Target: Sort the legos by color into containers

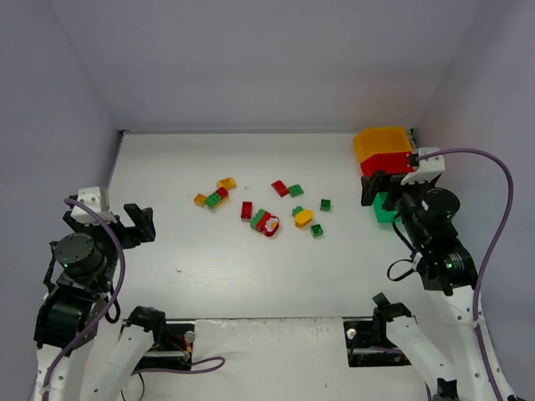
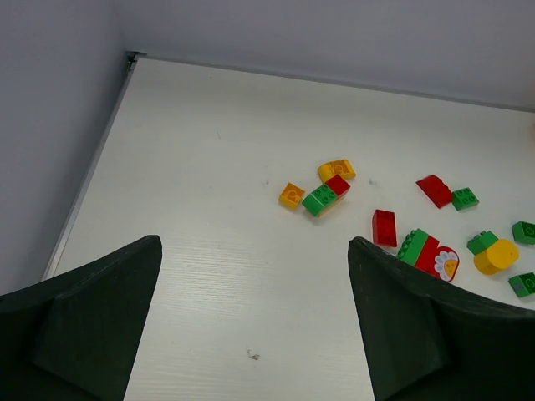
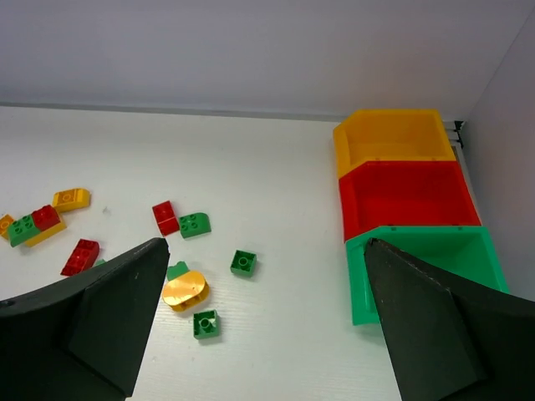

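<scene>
Several red, green and yellow-orange legos lie scattered mid-table: a yellow-red-green cluster (image 1: 216, 197) (image 2: 328, 188), a red brick (image 1: 247, 210) (image 2: 384, 227), a green-red cluster (image 1: 266, 222) (image 2: 428, 253), a round yellow piece (image 1: 303, 218) (image 3: 185, 288) and small green bricks (image 1: 325, 205) (image 3: 243, 261). The yellow bin (image 1: 383, 142) (image 3: 341, 150), red bin (image 1: 387, 163) (image 3: 351, 209) and green bin (image 1: 384, 209) (image 3: 358, 284) stand in a row at the far right. No bricks show inside them. My left gripper (image 1: 138, 221) (image 2: 255, 244) is open and empty at the left. My right gripper (image 1: 376, 188) (image 3: 267, 244) is open and empty beside the bins.
White walls close the table at the back, left and right. The bins sit against the right wall. A bare stretch of table (image 1: 167, 167) lies between the left gripper and the bricks. The right arm's body hides part of the green bin in the top view.
</scene>
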`<state>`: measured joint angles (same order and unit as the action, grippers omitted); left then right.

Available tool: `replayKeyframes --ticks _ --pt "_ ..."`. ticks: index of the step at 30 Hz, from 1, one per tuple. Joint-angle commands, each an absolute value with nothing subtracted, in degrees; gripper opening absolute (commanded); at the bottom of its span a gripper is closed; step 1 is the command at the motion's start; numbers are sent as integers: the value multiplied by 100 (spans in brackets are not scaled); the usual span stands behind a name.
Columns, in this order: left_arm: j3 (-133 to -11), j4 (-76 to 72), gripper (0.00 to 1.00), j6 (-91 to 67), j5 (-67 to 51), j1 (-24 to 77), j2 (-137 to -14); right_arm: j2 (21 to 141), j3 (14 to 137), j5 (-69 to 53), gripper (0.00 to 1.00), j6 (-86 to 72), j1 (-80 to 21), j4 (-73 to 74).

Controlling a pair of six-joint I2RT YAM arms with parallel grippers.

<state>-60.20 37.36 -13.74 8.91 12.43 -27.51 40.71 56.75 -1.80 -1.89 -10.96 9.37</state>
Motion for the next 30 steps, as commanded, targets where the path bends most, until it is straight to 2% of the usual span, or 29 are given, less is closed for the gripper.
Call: replayKeyframes --ticks 1,6,14,15,16,17,19,22,26,30 --pt "-6108 3331 85 -1415 888 1274 -3006 4245 5669 -167 100 -246 -1116 571" --pt "-6196 3524 85 -1537 1255 1274 -3321 4771 5686 237 100 -720 -1108 589" --pt "-6240 3762 86 -1846 1327 1274 -3700 6485 5976 -483 100 -1379 -1177 747" --pt "-6232 3762 86 -1881 1327 1274 -3718 6678 6011 -440 96 -1554 -1282 747" --pt "-6231 3762 86 -1890 1353 1274 -3718 7045 6038 -352 80 -1651 -1362 730" --pt "-6231 3770 86 -1898 1362 1274 -3735 7232 6073 -230 71 -1748 -1432 729" --pt "-6275 3866 85 -1907 1362 1274 -3779 7757 6195 78 60 -1985 -1608 729" --pt "-6381 3998 86 -1942 1371 1274 -3849 8373 6336 342 59 -2223 -1722 703" --pt "-6416 4078 85 -2013 1301 1274 -3858 9025 6486 641 68 -2442 -1846 703" --pt "-6416 4201 85 -2162 1222 1274 -3867 9553 6504 782 69 -2636 -1854 677"
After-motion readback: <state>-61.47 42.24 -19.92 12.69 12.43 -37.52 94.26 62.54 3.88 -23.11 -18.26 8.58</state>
